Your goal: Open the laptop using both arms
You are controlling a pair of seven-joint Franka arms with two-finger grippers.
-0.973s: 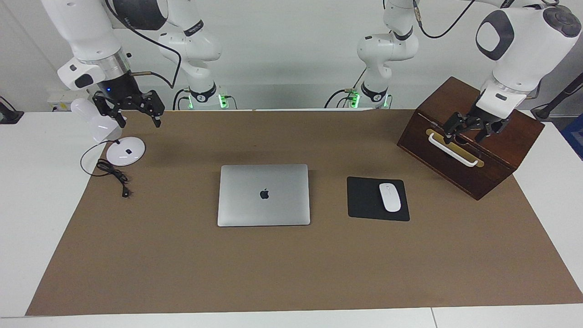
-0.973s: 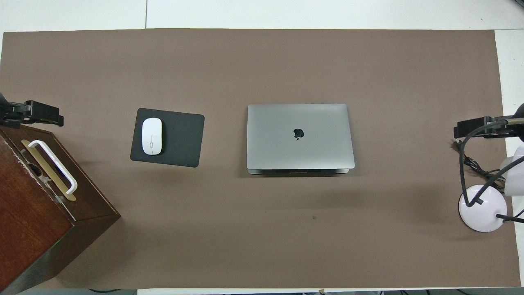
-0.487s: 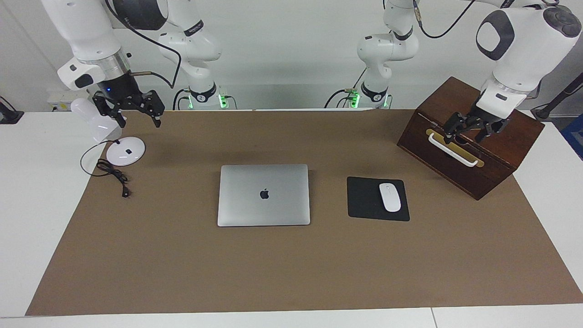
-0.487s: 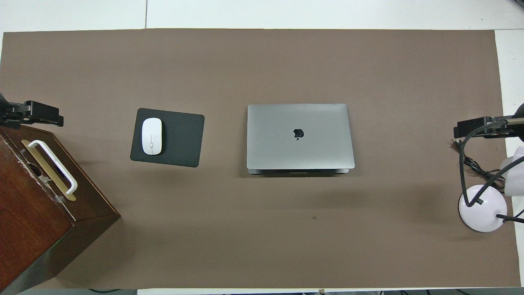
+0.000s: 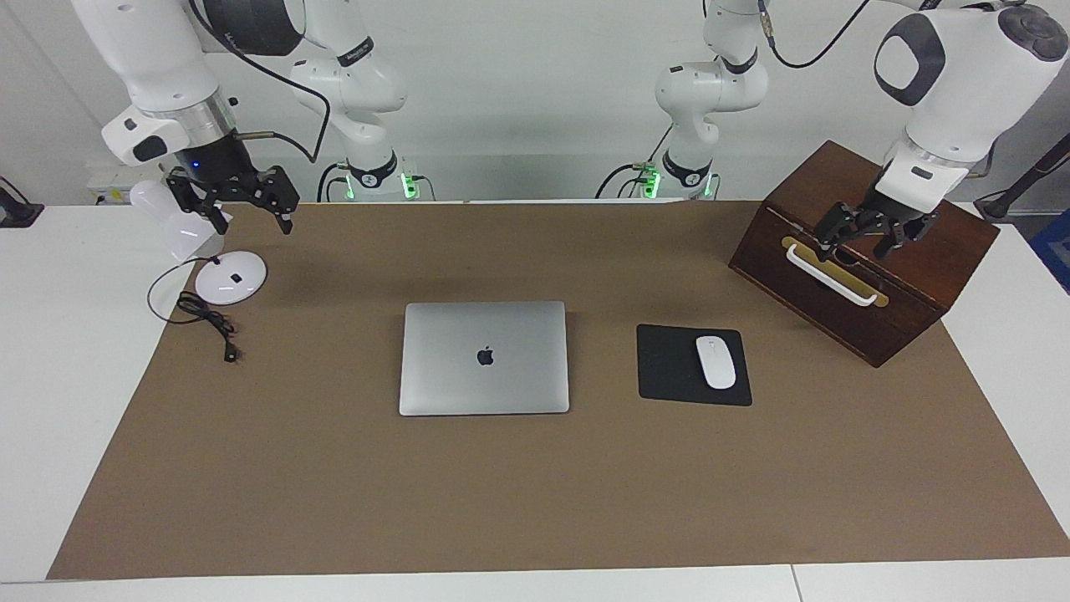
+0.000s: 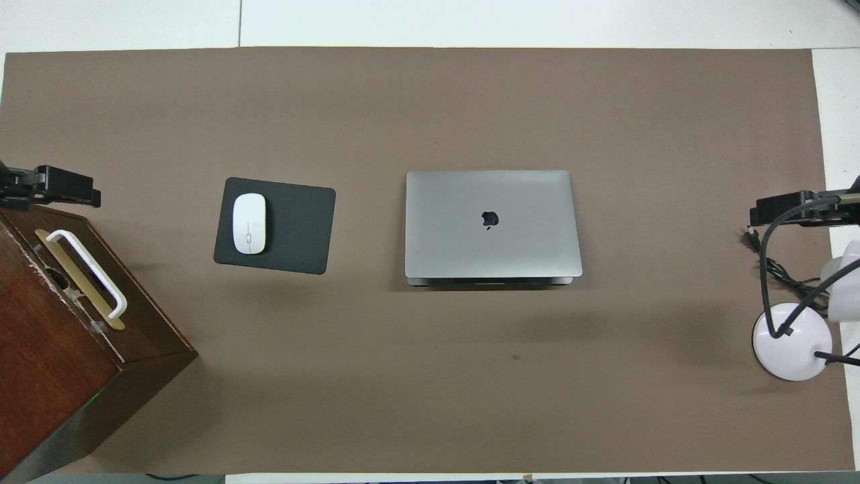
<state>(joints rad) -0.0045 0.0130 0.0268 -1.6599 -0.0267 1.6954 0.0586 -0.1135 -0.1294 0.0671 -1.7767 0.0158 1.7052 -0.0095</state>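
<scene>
Silver-grey laptop point(image 5: 484, 358), lid shut, flat, mid-mat

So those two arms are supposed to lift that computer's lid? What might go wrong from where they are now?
The laptop lies shut and flat, offering the hands little edge; it may slide on the brown mat. The left hand hangs over the wooden box and could bump its white handle. The right hand, open over the desk lamp, could snag the lamp's cable.

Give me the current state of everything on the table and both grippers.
laptop: closed, flat on the brown mat, untouched.
white mouse: lying on the black mouse pad.
wooden box: shut, white handle on the front.
desk lamp: folded down, cord loose on the mat.
left gripper: open, over the wooden box.
right gripper: open, over the mat beside the lamp.
</scene>
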